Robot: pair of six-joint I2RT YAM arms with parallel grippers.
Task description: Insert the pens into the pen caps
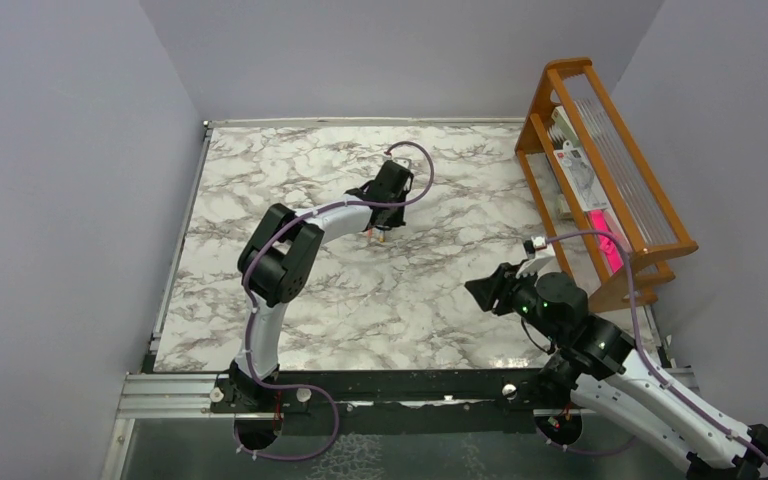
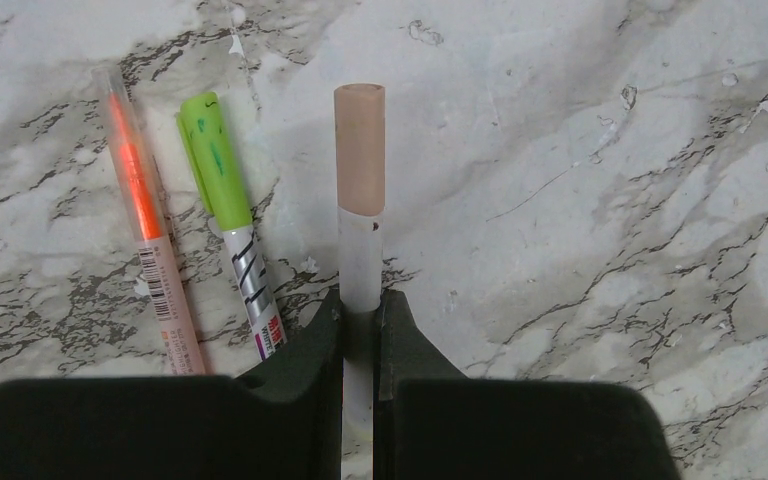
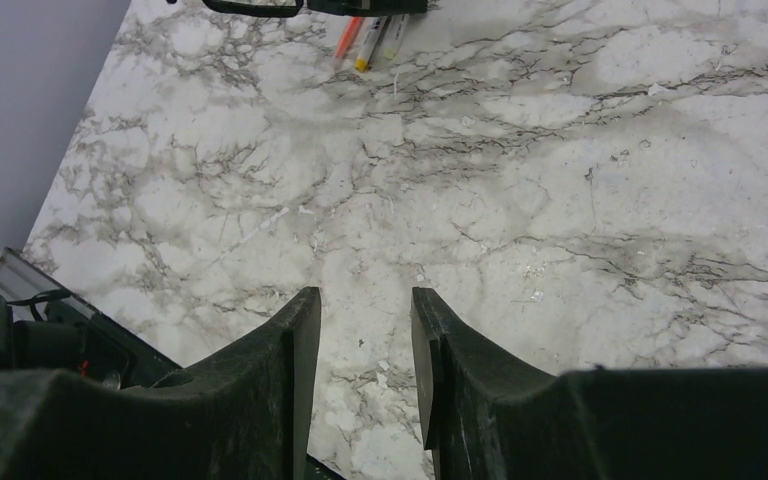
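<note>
Top view: the left arm (image 1: 280, 260) extends to the middle of the marble worktop (image 1: 290, 180), and the left fingers (image 1: 387, 215) point down at a small group of pens (image 1: 380, 233). The right arm (image 1: 600, 350) sits near the right edge. The right fingers (image 1: 482, 290) face left and are well apart from the pens. A wooden rack (image 1: 600, 170) stands at the right edge of the worktop and holds a pink item (image 1: 605, 250) and some packets. Left wrist view: the left fingers (image 2: 328, 325) are closed tight on the barrel of a white pen (image 2: 360, 260), which runs straight out between them. A tan cap (image 2: 360, 150) sits on the far end of this pen. Two more pens lie on the worktop to its left, side by side and not touching where visible. The nearer one is a striped pen (image 2: 250, 280) with a green cap (image 2: 215, 165) fitted. The other is an orange pen (image 2: 150, 230) with a clear cover over its tip and a barcode label on its barrel. The finger housing hides the near ends of both. Right wrist view: the right fingers (image 3: 305, 305) stand partly open with nothing between them, and bare marble shows through the gap. The pens lie far off at the top edge of this view, just below the left arm's dark housing.
</note>
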